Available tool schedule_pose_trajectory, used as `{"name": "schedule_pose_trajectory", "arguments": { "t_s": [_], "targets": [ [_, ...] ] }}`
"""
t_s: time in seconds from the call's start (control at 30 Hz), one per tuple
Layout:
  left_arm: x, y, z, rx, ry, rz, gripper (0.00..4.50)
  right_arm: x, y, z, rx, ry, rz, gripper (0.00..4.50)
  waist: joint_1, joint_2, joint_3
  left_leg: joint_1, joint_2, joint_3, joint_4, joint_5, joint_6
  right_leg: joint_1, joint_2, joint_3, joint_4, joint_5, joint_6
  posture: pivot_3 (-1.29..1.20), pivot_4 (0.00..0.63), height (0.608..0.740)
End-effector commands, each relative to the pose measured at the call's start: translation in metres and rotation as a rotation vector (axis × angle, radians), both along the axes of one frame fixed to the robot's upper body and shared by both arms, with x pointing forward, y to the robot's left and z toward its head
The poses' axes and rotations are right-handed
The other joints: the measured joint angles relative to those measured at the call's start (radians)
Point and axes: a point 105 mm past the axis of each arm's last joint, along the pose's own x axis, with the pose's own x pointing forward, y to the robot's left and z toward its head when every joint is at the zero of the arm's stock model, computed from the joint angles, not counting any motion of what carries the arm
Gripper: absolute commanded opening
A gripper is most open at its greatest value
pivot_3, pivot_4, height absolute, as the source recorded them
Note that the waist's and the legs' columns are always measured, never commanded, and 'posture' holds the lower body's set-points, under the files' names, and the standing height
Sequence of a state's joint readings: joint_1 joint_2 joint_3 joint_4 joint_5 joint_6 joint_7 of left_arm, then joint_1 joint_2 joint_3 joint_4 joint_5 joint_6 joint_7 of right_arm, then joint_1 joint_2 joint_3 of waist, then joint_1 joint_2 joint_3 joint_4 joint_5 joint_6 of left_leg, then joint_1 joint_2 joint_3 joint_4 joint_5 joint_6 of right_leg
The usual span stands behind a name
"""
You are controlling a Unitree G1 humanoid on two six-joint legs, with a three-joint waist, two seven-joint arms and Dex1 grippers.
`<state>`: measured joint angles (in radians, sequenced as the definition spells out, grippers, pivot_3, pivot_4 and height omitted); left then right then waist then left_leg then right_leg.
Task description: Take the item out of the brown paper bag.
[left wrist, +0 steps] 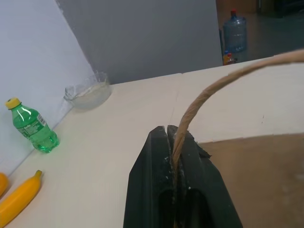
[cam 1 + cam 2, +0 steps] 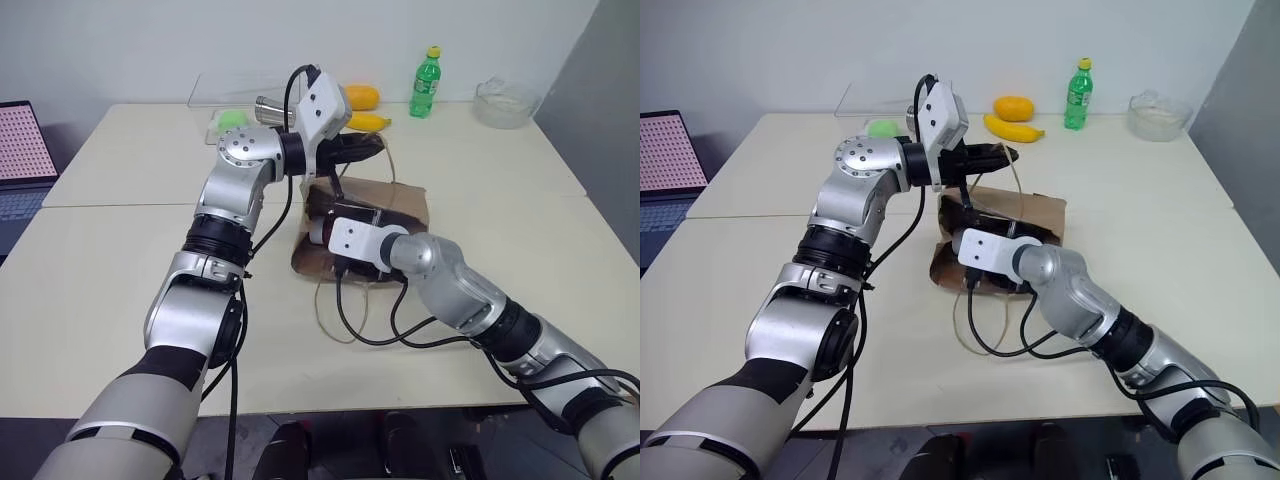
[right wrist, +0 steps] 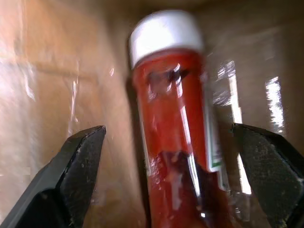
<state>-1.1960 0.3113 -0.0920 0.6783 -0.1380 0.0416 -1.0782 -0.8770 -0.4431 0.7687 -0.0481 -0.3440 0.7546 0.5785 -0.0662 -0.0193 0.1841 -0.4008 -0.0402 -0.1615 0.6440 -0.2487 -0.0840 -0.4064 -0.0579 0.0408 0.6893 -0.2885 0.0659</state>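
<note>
Right gripper (image 3: 173,180) reaches into the mouth of the crinkled brown paper bag (image 2: 405,205), its two black fingers spread wide on either side of the glossy dark red bottle with a white cap (image 3: 173,123), which lies between them inside the bag. Left gripper (image 1: 172,137) is clamped on the bag's thin tan loop handle (image 1: 223,85).

One brown paper bag (image 2: 400,200), one green bottle (image 2: 425,82), one banana (image 2: 368,122), one glass bowl (image 2: 505,102).

Inside the brown paper bag (image 3: 57,71), the red item (image 3: 175,142) with its white cap lies between the right claw's (image 3: 175,183) wide-spread black fingers (image 3: 78,166), untouched.
</note>
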Motion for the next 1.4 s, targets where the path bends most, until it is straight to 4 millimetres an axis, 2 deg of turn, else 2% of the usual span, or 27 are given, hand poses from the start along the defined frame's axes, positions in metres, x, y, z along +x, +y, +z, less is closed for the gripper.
{"name": "schedule_pose_trajectory", "arguments": {
  "t_s": [0.03, 0.33, 0.43, 0.57, 0.6, 0.7, 0.8, 0.9, 1.13, 1.27, 1.4],
  "targets": [
    [-0.004, -0.002, 0.02, -0.038, -0.06, -0.013, 0.0, 0.009, 0.001, 0.009, -0.087, -0.08, 0.019, 4.46, -0.001, 0.0, 0.0, 0.0, 0.0, 0.0, 0.0, 0.0, 0.0, 0.0, 0.0, 0.0, 0.0, 0.0, 0.0, 0.0, 0.15, 0.74],
    [-0.004, -0.002, 0.02, -0.038, -0.063, -0.013, 0.0, 0.029, -0.006, -0.009, -0.155, -0.044, -0.032, 4.46, -0.008, 0.0, 0.0, 0.001, 0.0, 0.0, 0.001, 0.0, 0.0, 0.0, 0.0, 0.0, 0.003, 0.0, 0.0, 0.0, 0.15, 0.74],
    [-0.004, 0.0, 0.019, -0.033, -0.064, -0.009, 0.0, 0.036, -0.008, -0.014, -0.153, -0.038, -0.045, 3.85, -0.009, 0.0, 0.0, 0.002, 0.0, 0.0, 0.002, 0.0, 0.0, 0.0, 0.0, 0.001, 0.006, 0.0, 0.0, 0.0, 0.15, 0.74],
    [0.0, 0.008, 0.017, -0.018, -0.068, 0.02, 0.0, 0.035, -0.009, -0.016, -0.14, -0.031, -0.026, 2.49, -0.009, 0.0, 0.0, 0.002, 0.0, 0.0, 0.002, 0.0, -0.001, 0.0, 0.0, 0.001, 0.007, 0.0, 0.0, 0.0, 0.15, 0.74],
    [0.001, 0.009, 0.017, -0.016, -0.069, 0.026, 0.0, 0.034, -0.007, -0.014, -0.134, -0.038, -0.017, 2.27, -0.01, 0.0, 0.0, 0.002, 0.0, 0.0, 0.002, 0.001, -0.001, 0.0, 0.0, 0.0, 0.007, 0.0, 0.0, 0.0, 0.15, 0.74],
    [0.002, 0.01, 0.015, -0.012, -0.07, 0.034, 0.0, 0.033, -0.001, -0.003, -0.108, -0.082, 0.017, 2.16, -0.01, 0.0, 0.0, 0.002, 0.0, 0.0, 0.002, 0.001, -0.001, 0.0, 0.0, 0.0, 0.007, 0.0, 0.0, 0.0, 0.15, 0.74],
    [0.005, 0.012, 0.013, -0.003, -0.073, 0.047, 0.0, 0.027, 0.007, 0.012, -0.064, -0.133, 0.058, 2.16, -0.012, 0.0, 0.0, 0.002, 0.0, 0.0, 0.002, 0.001, -0.001, 0.0, 0.0, 0.0, 0.007, 0.0, 0.0, 0.0, 0.15, 0.74],
    [0.009, 0.017, 0.011, 0.012, -0.078, 0.072, 0.0, 0.012, 0.009, 0.023, -0.015, -0.136, 0.122, 2.16, -0.015, 0.0, 0.0, 0.001, 0.0, -0.001, 0.002, 0.001, -0.001, -0.001, 0.0, 0.0, 0.007, 0.0, 0.0, 0.0, 0.15, 0.74],
    [0.014, 0.021, 0.009, 0.025, -0.082, 0.098, 0.0, -0.021, 0.013, 0.039, 0.078, -0.114, 0.291, 2.15, -0.018, 0.0, 0.0, 0.001, 0.0, 0.0, 0.001, 0.001, -0.001, -0.001, 0.0, 0.0, 0.007, 0.0, 0.0, 0.0, 0.15, 0.74],
    [0.016, 0.021, 0.007, 0.032, -0.081, 0.11, 0.0, -0.047, 0.019, 0.058, 0.251, -0.082, 0.455, 2.15, -0.018, 0.0, 0.0, 0.001, 0.0, 0.0, 0.001, 0.0, -0.001, -0.001, 0.0, 0.0, 0.007, 0.0, 0.0, 0.0, 0.15, 0.74],
    [0.018, 0.02, 0.007, 0.035, -0.079, 0.116, 0.0, -0.065, 0.014, 0.075, 0.433, 0.0, 0.551, 2.15, -0.017, 0.0, 0.0, 0.001, 0.0, 0.0, 0.001, 0.0, -0.001, -0.001, 0.0, 0.0, 0.007, 0.0, 0.0, 0.0, 0.15, 0.74]
  ]
}}
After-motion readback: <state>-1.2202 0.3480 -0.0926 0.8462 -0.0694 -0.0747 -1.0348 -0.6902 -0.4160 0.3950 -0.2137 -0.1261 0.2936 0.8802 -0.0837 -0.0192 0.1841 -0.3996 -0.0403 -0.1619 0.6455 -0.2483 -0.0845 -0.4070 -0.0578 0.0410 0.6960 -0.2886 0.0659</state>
